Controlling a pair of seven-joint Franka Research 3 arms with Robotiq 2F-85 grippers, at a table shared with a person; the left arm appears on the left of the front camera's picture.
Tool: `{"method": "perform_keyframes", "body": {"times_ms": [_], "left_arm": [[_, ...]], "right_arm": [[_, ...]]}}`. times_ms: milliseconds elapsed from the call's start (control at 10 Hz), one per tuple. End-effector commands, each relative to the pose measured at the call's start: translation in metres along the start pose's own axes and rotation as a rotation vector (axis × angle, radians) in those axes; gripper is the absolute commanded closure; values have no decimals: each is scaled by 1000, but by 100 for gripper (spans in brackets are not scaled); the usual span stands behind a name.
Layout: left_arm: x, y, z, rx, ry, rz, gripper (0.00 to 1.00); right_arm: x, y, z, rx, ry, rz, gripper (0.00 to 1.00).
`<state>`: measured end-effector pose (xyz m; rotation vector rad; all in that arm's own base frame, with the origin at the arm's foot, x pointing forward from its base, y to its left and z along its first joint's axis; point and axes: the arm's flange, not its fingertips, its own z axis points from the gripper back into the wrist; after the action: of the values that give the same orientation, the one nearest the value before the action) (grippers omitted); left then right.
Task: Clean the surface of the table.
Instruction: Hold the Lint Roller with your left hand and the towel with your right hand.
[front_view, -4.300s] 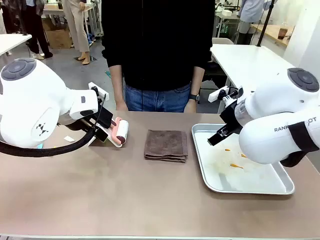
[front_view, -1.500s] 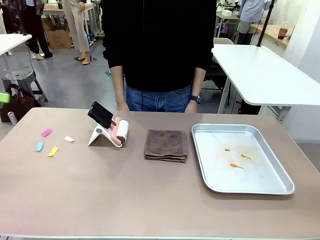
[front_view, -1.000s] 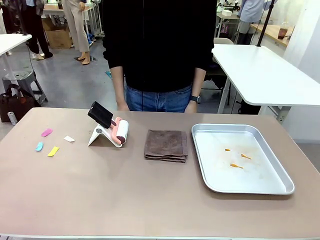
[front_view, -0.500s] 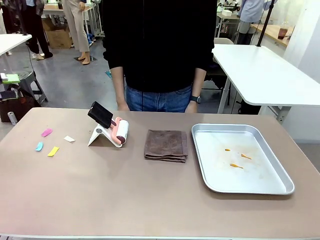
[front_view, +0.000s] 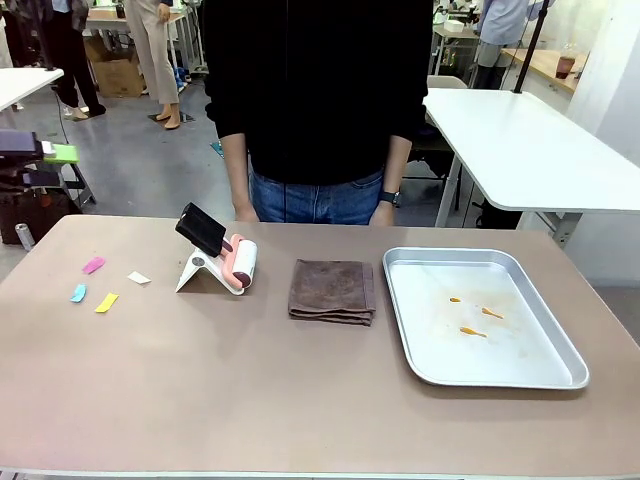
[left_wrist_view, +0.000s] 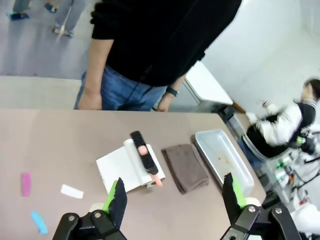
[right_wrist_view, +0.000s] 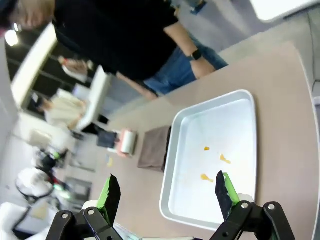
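Taupe-topped desk (front_view: 250, 390) spans the front view, with a person (front_view: 310, 100) standing at its far edge. At its left lie four paper scraps (front_view: 106, 301), pink, blue, yellow and white, loose and apart from one another. Just right of them a lint roller (front_view: 240, 265) rests on its white stand, black handle tilted up. A folded brown cloth (front_view: 332, 291) lies near the middle, and a metal tray (front_view: 520, 350) with a few orange smears (front_view: 470, 331) sits at the right. The left end effector (left_wrist_view: 174, 197) hovers high above the desk, fingers spread wide with nothing between them. The right end effector (right_wrist_view: 167, 195) hangs likewise over the tray side, fingers apart and empty. By my reading, cleaning has not begun: the scraps lie on the surface, and roller and cloth look untouched, so all the work remains.
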<state>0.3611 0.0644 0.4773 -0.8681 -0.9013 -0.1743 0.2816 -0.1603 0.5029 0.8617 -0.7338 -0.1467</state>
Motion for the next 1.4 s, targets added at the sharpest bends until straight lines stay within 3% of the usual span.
{"method": "perform_keyframes", "body": {"times_ms": [0, 200, 700, 900, 1100, 1300], "left_arm": [[-10, -33, -7, 18, 88, -91, 0], [9, -42, -38, 44, 207, -161, 0], [37, -60, -115, 122, 529, -370, 0], [28, -52, -149, 127, 651, -386, 0], [14, -60, -181, 144, 708, -408, 0], [14, -51, -156, 117, 654, -403, 0]], "right_arm": [[-48, 67, -79, -118, 89, 141, 0], [-44, 100, -149, -226, 218, 271, 0], [-70, 161, -332, -183, 592, 570, 0], [-85, 172, -366, -138, 652, 593, 0], [-89, 170, -376, -163, 609, 558, 0], [-96, 170, -374, -144, 663, 590, 0]]}}
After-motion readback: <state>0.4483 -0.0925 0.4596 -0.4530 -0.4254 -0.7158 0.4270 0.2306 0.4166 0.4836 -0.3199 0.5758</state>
